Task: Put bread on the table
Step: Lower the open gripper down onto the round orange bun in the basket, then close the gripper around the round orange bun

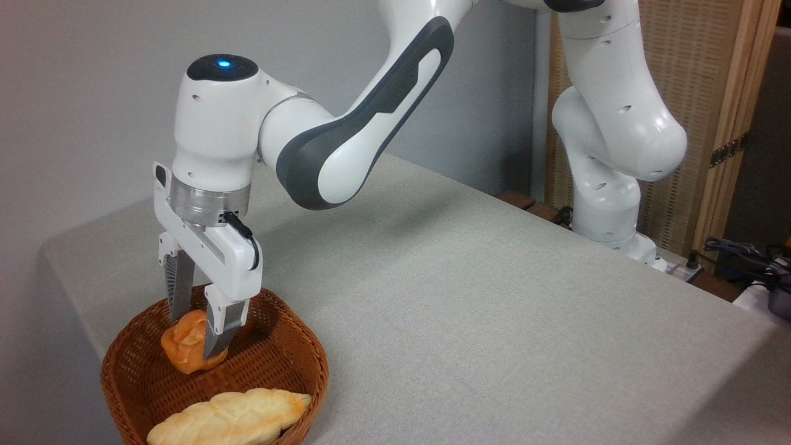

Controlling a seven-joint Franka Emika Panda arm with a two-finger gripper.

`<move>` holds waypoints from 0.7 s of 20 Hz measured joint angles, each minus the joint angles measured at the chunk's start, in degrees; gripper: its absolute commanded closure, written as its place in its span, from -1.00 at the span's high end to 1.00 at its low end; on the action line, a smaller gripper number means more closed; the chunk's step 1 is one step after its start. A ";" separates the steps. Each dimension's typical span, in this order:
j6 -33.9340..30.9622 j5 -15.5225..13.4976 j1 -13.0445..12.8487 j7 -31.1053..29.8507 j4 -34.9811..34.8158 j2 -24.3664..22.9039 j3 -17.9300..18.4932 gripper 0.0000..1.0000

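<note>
Gripper [196,330] lowered vertically into wicker basket [272,364], fingers straddling round orange bun [185,346] at wide spread, contact likely but grip not confirmed; bun on basket floor directly between fingertips, behind pale long loaf [228,419]; bare tabletop [469,309] to right

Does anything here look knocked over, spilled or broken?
Nothing stands out. The basket sits upright on the table, with the long loaf lying inside. The claw straddles the bread, which looks whole. No crumbs or spills show on the tabletop.
</note>
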 measured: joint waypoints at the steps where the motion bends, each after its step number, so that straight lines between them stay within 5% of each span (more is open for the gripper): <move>1: 0.01 0.08 0.04 0.13 0.00 0.02 0.00 1.00; 6: 0.01 6.84 0.12 0.81 -0.07 0.34 -0.04 1.00; 10: -0.09 8.16 0.10 1.04 -0.45 0.58 -0.21 0.98; 14: -0.12 8.20 0.04 1.24 -1.15 0.61 -1.30 0.19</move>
